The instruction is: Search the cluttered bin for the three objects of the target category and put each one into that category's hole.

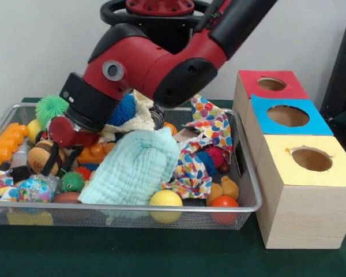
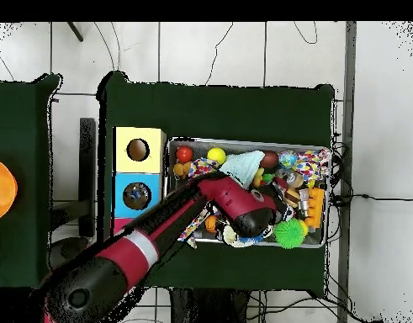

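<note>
My gripper (image 1: 60, 151) sits buried in the wire-mesh bin (image 1: 249, 173), jaw state unreadable; soft ribbed mint cloth (image 1: 132, 167) at its 3 o'clock.

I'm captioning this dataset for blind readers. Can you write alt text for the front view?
A red and black robot arm reaches down into the left part of a wire mesh bin crammed with toys, balls and cloths, a pale blue cloth heaped in the middle. Right of the bin stand three wooden boxes, each with a round hole on top: red, blue and yellow.
</note>
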Controlling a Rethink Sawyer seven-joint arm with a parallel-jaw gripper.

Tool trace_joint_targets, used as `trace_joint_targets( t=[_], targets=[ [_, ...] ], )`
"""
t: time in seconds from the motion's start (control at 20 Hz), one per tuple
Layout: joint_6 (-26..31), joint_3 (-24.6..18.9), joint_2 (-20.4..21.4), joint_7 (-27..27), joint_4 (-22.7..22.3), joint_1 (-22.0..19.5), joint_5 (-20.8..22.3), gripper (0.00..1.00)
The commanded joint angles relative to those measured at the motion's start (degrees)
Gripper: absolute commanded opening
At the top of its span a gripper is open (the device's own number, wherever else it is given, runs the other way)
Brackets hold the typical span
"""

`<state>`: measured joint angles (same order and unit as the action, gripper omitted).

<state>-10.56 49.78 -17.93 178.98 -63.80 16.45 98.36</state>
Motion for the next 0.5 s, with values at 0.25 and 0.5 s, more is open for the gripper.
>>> trace_joint_targets(
  t=[0.25, 0.5],
  targets=[
    [-6.0, -26.6, 21.1, -49.7, -3.0, -15.6, -25.8, 1.00],
    [-12.0, -21.7, 18.6, -57.2, -4.1, -15.8, -36.5, 1.00]
  ],
)
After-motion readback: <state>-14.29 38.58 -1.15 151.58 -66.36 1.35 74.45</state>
